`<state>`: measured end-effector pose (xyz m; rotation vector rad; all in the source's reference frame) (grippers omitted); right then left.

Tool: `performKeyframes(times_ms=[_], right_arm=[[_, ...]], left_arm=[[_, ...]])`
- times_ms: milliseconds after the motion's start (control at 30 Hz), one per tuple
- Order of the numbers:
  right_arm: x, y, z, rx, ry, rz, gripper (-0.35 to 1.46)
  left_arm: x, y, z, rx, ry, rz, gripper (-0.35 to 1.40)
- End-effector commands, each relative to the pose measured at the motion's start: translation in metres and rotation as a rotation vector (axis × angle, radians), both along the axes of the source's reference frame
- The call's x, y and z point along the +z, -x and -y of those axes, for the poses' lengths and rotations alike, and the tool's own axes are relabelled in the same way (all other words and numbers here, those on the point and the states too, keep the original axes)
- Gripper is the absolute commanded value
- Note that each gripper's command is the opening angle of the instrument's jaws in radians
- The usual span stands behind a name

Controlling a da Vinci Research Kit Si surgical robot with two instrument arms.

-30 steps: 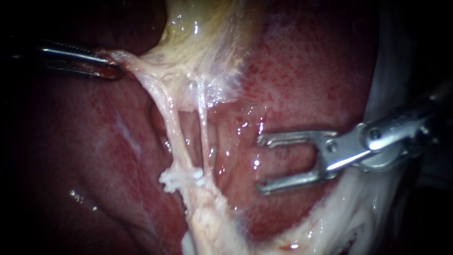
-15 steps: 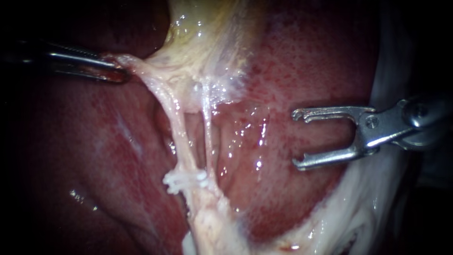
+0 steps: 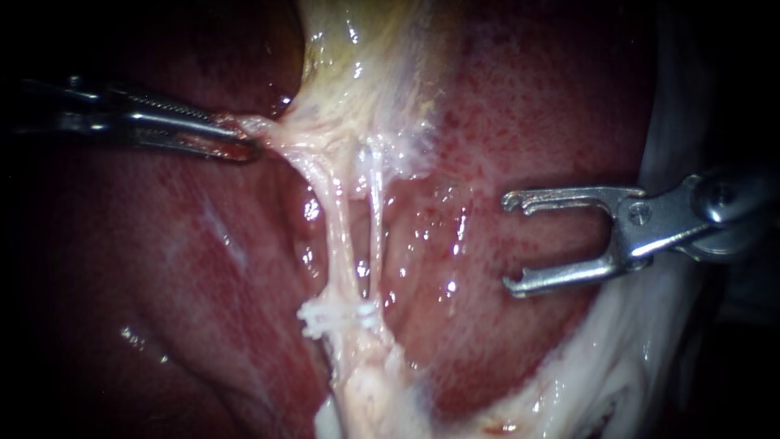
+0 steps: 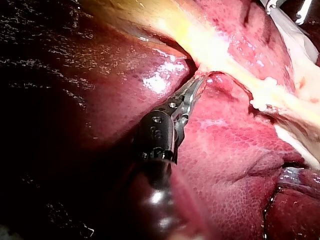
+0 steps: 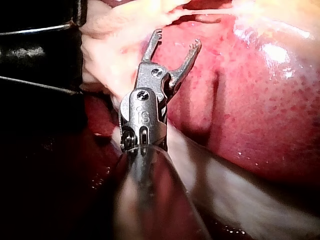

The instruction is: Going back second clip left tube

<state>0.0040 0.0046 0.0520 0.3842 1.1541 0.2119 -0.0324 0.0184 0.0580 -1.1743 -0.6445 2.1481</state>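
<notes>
Two instruments, two clips (image 3: 337,315) low on the left tube (image 3: 331,236).
Well apart to its right, the right instrument (image 3: 510,241) holds its jaws spread, empty; the left instrument (image 3: 244,148) pinches pale tissue (image 3: 272,130) under the gallbladder (image 3: 366,57).

My left instrument (image 3: 242,145) has its tips buried in gallbladder (image 3: 366,65) tissue; my right instrument (image 3: 508,241) is cut off at the edge.
</notes>
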Motion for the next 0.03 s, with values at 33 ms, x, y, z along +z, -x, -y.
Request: performKeyframes(times_ms=[33], right_arm=[[-0.0001,-0.0001,0.0,-0.003,-0.002,-0.003,0.5]], left_arm=[[0.0,-0.0001,0.0,0.0,-0.001,0.0,-0.35]])
